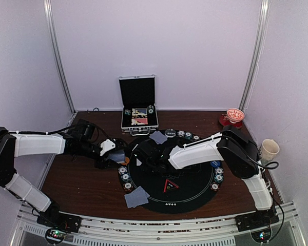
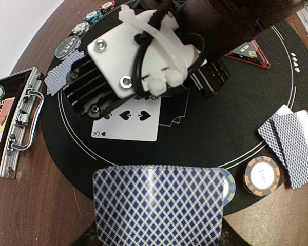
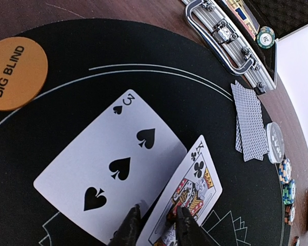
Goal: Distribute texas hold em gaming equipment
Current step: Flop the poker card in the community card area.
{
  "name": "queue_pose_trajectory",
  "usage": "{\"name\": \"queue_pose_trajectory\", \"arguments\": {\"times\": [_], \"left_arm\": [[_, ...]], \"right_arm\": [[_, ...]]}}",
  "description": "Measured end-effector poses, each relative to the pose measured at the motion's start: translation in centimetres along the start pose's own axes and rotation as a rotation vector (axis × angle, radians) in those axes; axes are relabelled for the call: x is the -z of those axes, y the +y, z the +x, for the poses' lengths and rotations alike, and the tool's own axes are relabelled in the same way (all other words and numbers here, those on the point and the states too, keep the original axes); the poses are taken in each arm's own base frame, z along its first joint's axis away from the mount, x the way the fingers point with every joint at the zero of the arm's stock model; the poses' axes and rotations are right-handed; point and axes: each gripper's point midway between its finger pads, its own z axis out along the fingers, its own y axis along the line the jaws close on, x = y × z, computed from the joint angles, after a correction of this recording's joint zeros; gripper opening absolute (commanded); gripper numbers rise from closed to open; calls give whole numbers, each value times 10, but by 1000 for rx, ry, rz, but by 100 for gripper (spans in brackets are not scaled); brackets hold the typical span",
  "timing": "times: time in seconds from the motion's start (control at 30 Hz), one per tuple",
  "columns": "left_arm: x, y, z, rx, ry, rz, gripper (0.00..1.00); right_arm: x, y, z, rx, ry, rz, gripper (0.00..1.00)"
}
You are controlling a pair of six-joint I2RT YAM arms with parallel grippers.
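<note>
From above, the left gripper (image 1: 116, 155) reaches in from the left to the far left edge of the mat (image 1: 195, 197). Its tips are dark and hard to read here. The right gripper (image 1: 142, 152) comes across the mat from the right and ends just beside it. A near pair (image 1: 137, 196) of face-down cards lies on the mat's near left edge, well apart from both grippers. A far pair (image 1: 158, 137) lies at the far edge, near the case (image 1: 138, 105). The left chips (image 1: 124, 176) line the mat's rim near the left gripper, and the right chips (image 1: 217, 174) line the opposite rim.

In the left wrist view, the deck (image 2: 159, 205) fills the bottom of the picture, face down. It sits right at the gripper and hides the fingers. It overlaps the mat's edge and one of the left chips, so it is up off the table, and the left gripper is closed on it. Beyond the deck, the 3 of spades (image 2: 128, 125) lies face up on the mat, its far end under the right arm's wrist.

In the right wrist view, the fingertips stand slightly apart and grip nothing. The king of clubs (image 3: 187, 187) lies tilted and face up with its near end between them, and its edge overlaps the 3 of spades on the left. The Big Blind disc (image 3: 13, 72) sits at the mat's edge, well apart from the gripper.
</note>
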Motion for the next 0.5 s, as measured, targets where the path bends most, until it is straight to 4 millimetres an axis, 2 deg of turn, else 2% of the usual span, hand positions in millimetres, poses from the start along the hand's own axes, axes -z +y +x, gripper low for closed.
{"name": "queue_pose_trajectory", "arguments": {"times": [0.17, 0.5], "left_arm": [[0, 0, 0, 0, 0, 0, 56], [0, 0, 0, 0, 0, 0, 56]], "right_arm": [[1, 0, -1, 0, -2, 6, 35], [13, 7, 0, 31, 9, -1, 39]]}}
